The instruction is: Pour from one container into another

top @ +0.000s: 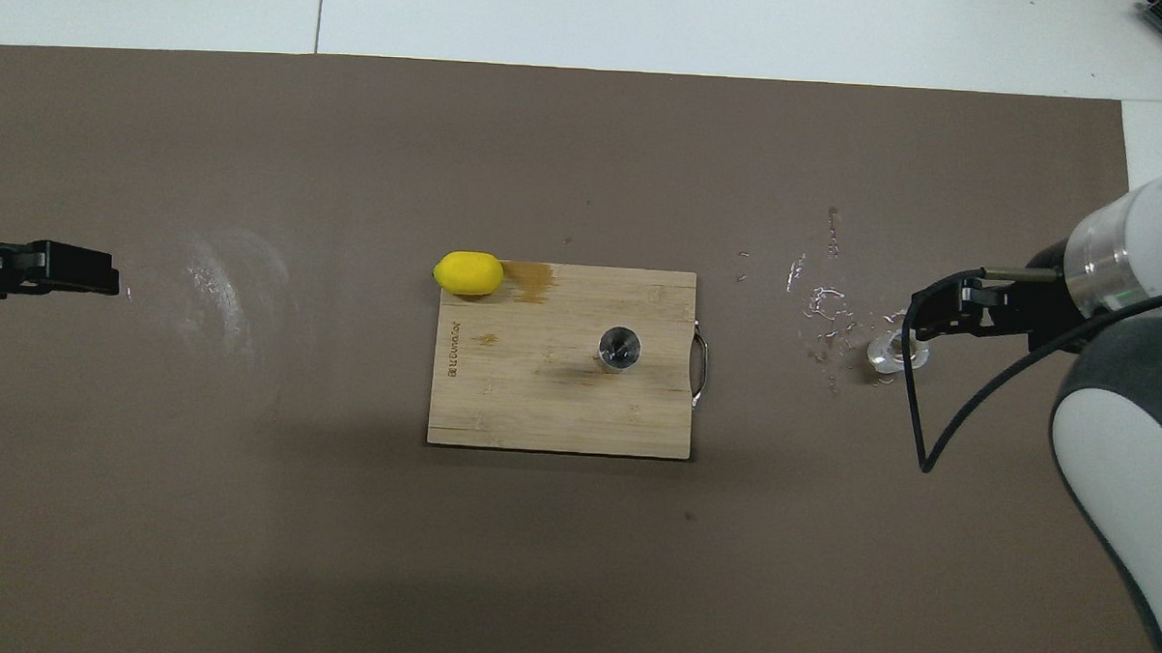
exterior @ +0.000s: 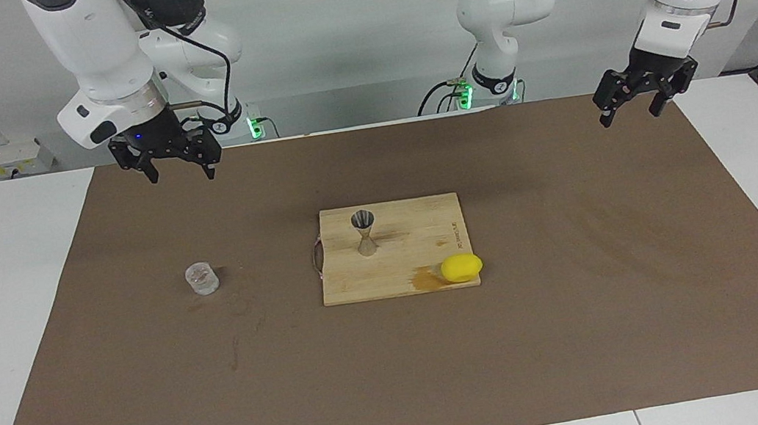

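The clear glass tumbler (exterior: 201, 279) stands upright on the brown mat toward the right arm's end; it also shows in the overhead view (top: 891, 355). The steel jigger (exterior: 364, 232) stands upright on the wooden cutting board (exterior: 419, 236) at the mat's middle; it also shows from above (top: 619, 348). My right gripper (exterior: 180, 171) hangs open and empty high over the mat, well above the tumbler; from above it (top: 929, 317) overlaps the tumbler's rim. My left gripper (exterior: 632, 110) waits open and empty over the mat's edge at the left arm's end (top: 104, 271).
A yellow lemon (exterior: 462, 267) lies at the board's corner, farther from the robots than the jigger. Wet streaks (top: 823, 306) mark the mat between the tumbler and the board (top: 540, 402). White table (exterior: 3, 280) surrounds the mat.
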Available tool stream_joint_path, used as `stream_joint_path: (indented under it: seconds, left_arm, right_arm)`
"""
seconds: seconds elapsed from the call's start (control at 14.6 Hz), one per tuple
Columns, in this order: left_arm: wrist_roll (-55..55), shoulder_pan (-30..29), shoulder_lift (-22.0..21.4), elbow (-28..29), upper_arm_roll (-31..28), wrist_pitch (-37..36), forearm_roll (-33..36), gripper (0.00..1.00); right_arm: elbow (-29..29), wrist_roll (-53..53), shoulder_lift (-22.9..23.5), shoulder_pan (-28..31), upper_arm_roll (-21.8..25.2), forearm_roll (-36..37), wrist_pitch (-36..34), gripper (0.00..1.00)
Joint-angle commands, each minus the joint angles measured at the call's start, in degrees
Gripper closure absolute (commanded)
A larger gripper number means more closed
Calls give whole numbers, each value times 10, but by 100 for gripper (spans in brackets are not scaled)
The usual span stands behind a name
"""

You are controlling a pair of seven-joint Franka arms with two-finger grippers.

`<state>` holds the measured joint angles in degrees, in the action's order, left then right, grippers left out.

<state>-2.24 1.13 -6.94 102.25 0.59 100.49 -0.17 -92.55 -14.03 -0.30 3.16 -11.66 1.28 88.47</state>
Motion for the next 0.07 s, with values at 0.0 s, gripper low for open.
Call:
stream_joint_path:
  seconds: [0.0]
  left_arm:
    - [-5,1,-18,16,0,-2,10,0]
  right_arm:
    - [-13,17,-8,9,-3,-12,13,0]
